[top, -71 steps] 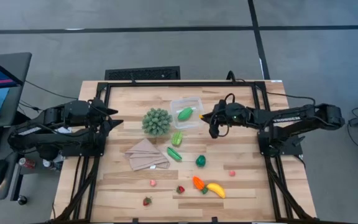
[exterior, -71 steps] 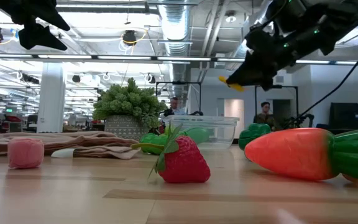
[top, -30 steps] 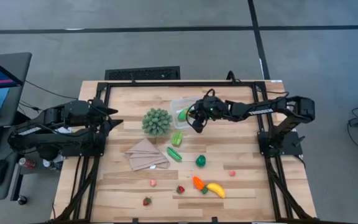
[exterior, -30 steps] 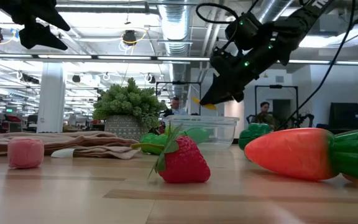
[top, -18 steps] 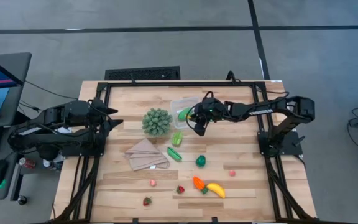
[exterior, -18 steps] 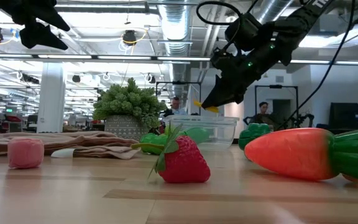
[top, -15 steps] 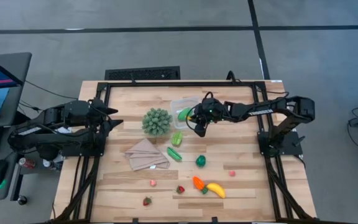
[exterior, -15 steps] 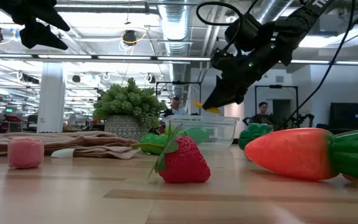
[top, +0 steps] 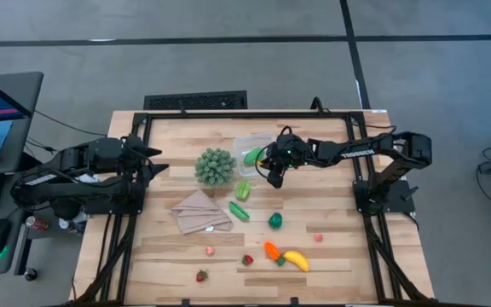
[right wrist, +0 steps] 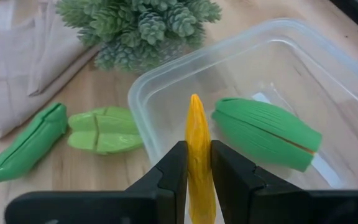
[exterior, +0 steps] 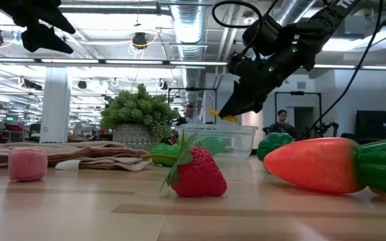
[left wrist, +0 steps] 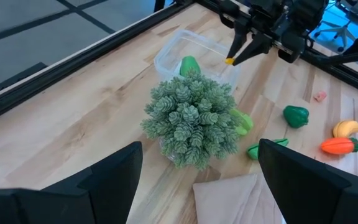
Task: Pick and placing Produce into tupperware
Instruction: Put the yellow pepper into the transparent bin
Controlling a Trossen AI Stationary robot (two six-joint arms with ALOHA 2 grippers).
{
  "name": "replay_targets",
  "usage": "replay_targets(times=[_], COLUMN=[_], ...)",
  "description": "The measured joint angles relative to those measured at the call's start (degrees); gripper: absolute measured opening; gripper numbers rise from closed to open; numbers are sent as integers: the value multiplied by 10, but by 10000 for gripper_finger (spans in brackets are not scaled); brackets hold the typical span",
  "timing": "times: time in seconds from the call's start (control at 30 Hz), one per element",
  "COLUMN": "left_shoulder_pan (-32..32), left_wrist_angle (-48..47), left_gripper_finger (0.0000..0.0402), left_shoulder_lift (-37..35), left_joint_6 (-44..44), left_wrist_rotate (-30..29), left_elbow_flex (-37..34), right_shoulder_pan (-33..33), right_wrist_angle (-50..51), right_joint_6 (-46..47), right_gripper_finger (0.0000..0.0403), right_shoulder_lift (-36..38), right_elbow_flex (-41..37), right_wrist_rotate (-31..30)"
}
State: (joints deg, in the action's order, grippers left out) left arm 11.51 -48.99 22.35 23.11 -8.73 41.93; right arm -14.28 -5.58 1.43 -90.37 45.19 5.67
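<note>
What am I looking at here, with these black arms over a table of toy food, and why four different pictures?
These are two robot arms at a wooden table, each ending in a two-fingered hand. One picture looks straight down, one looks level across the tabletop, and one comes from a camera on each wrist. The right hand is shut on a thin yellow toy piece, hovering over the clear plastic tupperware, which already holds a green vegetable. The left hand waits open at the table's left edge. Also on the table: a bushy green potted plant, a tan cloth, green pods, a pepper, a carrot, a banana and small strawberries.
</note>
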Motion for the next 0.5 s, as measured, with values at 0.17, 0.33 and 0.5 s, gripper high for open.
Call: replay_targets(times=[0.17,0.33,0.5], left_shoulder_pan=[0,0,0], left_wrist_angle=[0,0,0], left_gripper_finger=[310,310,310], left_shoulder_lift=[0,0,0], left_joint_6=[0,0,0], left_wrist_rotate=[-6,-7,-7], left_elbow_flex=[0,0,0], right_shoulder_pan=[0,0,0], right_wrist_angle=[0,0,0], right_joint_6=[0,0,-4], right_gripper_finger=[64,64,64], right_shoulder_lift=[0,0,0], right_elbow_flex=[0,0,0], right_wrist_rotate=[1,0,0])
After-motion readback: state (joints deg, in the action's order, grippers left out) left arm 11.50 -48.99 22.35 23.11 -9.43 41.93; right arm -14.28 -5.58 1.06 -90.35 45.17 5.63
